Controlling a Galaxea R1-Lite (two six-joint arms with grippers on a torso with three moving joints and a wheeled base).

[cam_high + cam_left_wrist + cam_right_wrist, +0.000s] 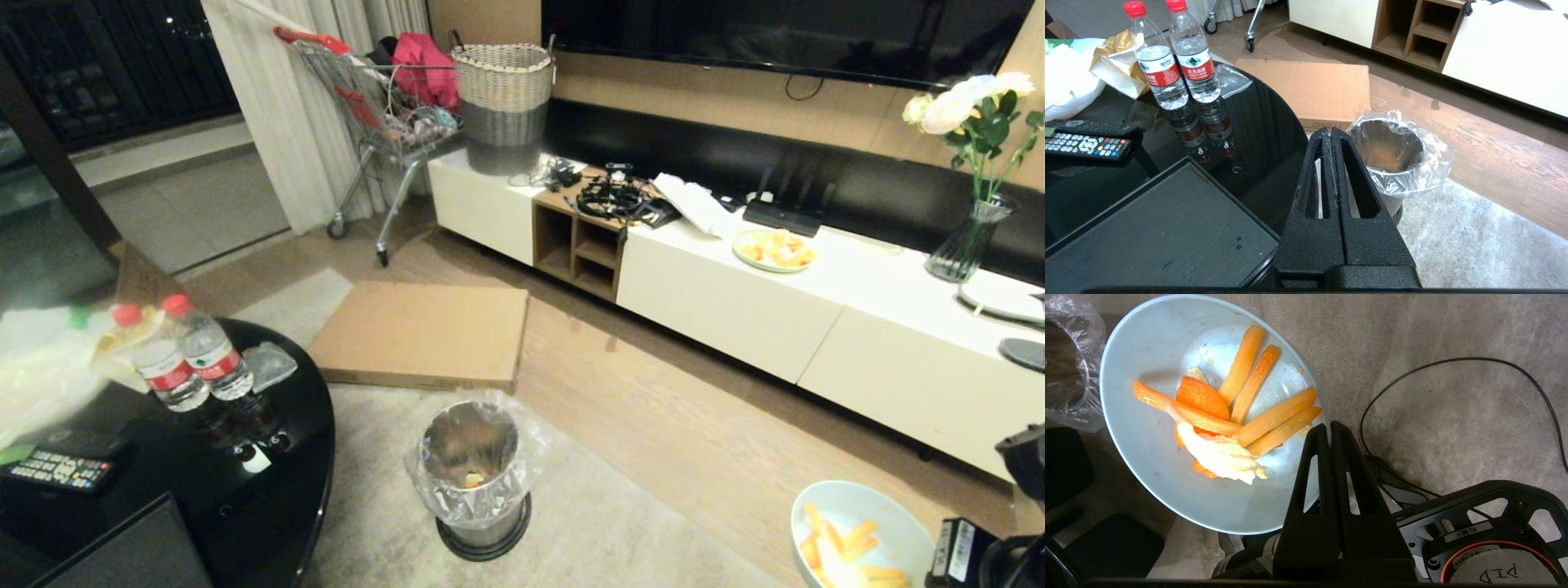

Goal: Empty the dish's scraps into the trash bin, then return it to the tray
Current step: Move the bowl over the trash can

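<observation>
The dish [1147, 457], a pale bluish-white bowl, hangs tilted above the grey carpet, and my right gripper [1327, 426] is shut on its near rim. Orange strips and a pale yellow-white piece, the scraps [1229, 412], lie inside it. In the head view the dish [902, 527] with its scraps [841, 547] is at the bottom right, well to the right of the trash bin [478, 482], a shiny metal cylinder with a clear bag and a few bits at its bottom. My left gripper [1329, 131] is parked shut over the table edge, beside the black tray [1159, 232] and short of the trash bin [1392, 151].
The glossy black round table [277, 490] carries two water bottles [204, 351] and a remote [57, 469]. A flat cardboard box [424, 335] lies behind the bin. A black cable [1453, 361] runs over the carpet by my base [1494, 539]. A long white cabinet [735, 302] stands at the back.
</observation>
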